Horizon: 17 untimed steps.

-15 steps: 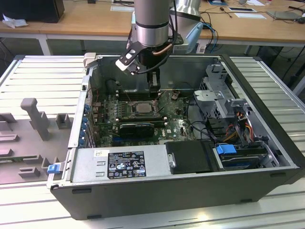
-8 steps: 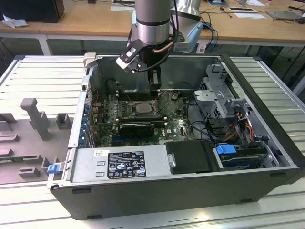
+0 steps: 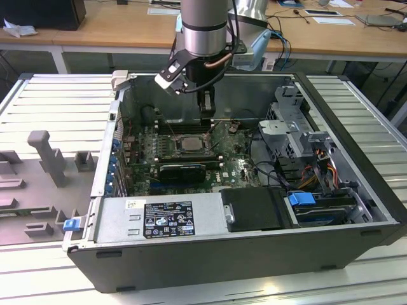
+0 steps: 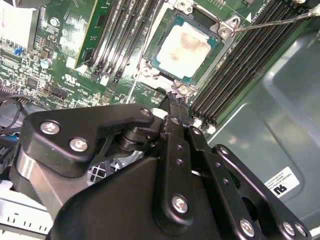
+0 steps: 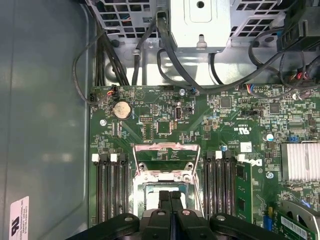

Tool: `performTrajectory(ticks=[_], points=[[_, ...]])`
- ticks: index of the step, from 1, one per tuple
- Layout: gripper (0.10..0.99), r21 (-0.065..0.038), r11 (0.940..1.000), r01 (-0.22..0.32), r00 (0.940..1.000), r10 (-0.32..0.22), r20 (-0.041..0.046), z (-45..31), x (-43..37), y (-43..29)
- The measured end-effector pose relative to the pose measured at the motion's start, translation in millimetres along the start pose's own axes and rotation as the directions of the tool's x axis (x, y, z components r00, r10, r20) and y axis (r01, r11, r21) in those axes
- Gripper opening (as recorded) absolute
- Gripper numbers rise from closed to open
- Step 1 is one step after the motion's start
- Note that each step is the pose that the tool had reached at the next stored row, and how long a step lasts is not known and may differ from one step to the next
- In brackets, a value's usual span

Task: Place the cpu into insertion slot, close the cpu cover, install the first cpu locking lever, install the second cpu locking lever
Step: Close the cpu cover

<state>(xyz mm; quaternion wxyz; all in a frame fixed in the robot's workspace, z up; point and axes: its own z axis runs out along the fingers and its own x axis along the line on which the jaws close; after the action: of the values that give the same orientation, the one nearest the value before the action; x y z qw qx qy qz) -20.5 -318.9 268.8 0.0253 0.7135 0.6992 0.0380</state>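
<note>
A: What is in the open computer case (image 3: 222, 260) on the table (image 3: 356, 95)?

B: In the exterior view, a green board lies on its floor. The chip (image 3: 189, 143) sits in its socket at the board's middle, with a black card (image 3: 181, 170) just beside it. A power supply (image 3: 159, 216) fills the near side, and a drive cage (image 3: 286, 121) stands at the exterior view's right. The end effector (image 3: 205, 114) hangs inside the case, just above the chip's far edge.

A: And the second wrist view?

B: It shows the chip (image 4: 182, 47) seated flat, with pale smears on its top. A thin lever (image 4: 270, 21) sticks out across the memory slots (image 4: 240, 70). The end effector (image 4: 173, 97) is clenched, with nothing seen between its fingers, and its tip is at the socket's corner.

A: The first wrist view?

B: The cover (image 5: 165, 146) stands raised beyond the socket (image 5: 138, 195), and green board shows through its window. The end effector (image 5: 170, 196) hides much of the socket. A coin battery (image 5: 120, 110) and black cables (image 5: 170, 50) lie farther off.
</note>
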Motion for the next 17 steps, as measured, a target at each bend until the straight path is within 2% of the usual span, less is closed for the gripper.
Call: performTrajectory(ticks=[11,17], points=[[0.106,0.000,1.0000,0.000,1.0000,0.000,0.0000,-5.3,0.1,0.7],[0.106,0.000,1.0000,0.000,1.0000,0.000,0.0000,-7.2,0.3,9.6]])
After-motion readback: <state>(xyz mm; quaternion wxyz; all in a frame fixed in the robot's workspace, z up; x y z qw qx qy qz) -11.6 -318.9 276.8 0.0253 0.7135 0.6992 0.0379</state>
